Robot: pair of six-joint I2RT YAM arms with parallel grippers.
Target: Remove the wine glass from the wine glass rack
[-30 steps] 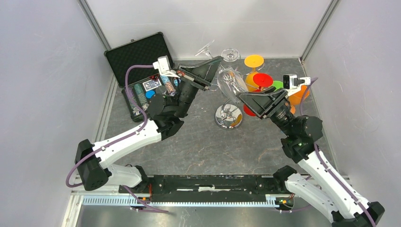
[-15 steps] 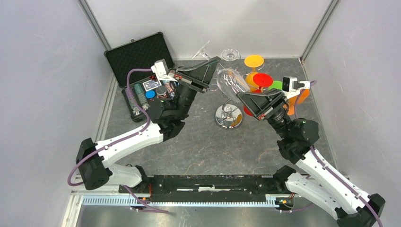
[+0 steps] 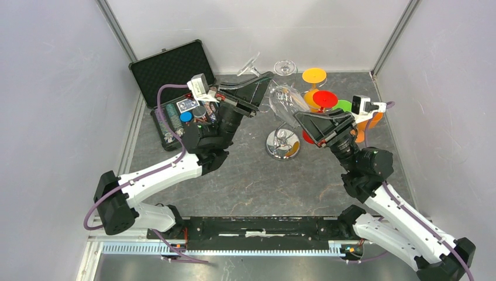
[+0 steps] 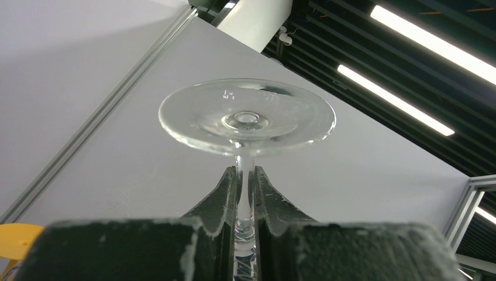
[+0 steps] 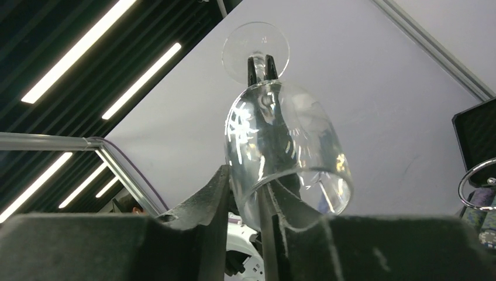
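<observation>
A clear wine glass [image 3: 286,104] hangs tilted in the air above the chrome wine glass rack, whose round mirror base [image 3: 283,145] stands mid-table. My left gripper [image 3: 267,79] is shut on the glass stem just below its foot [image 3: 252,62]. In the left wrist view the fingers [image 4: 229,193] pinch the stem under the round foot [image 4: 246,120]. My right gripper [image 3: 299,117] is closing on the bowl's rim. In the right wrist view [image 5: 243,190] one finger is inside the bowl [image 5: 286,146] and one outside.
A second clear glass [image 3: 285,67] hangs upside down at the back of the rack. Yellow [image 3: 314,76], red [image 3: 324,99] and orange [image 3: 369,119] plastic glasses sit to the right. An open black case [image 3: 173,69] with small items lies at the back left. Grey walls close in.
Both arms have shifted slightly with the glass between them; the right wrist has turned a little and the glass foot has edged left. The left grip is unchanged; the right gripper has closed further.
</observation>
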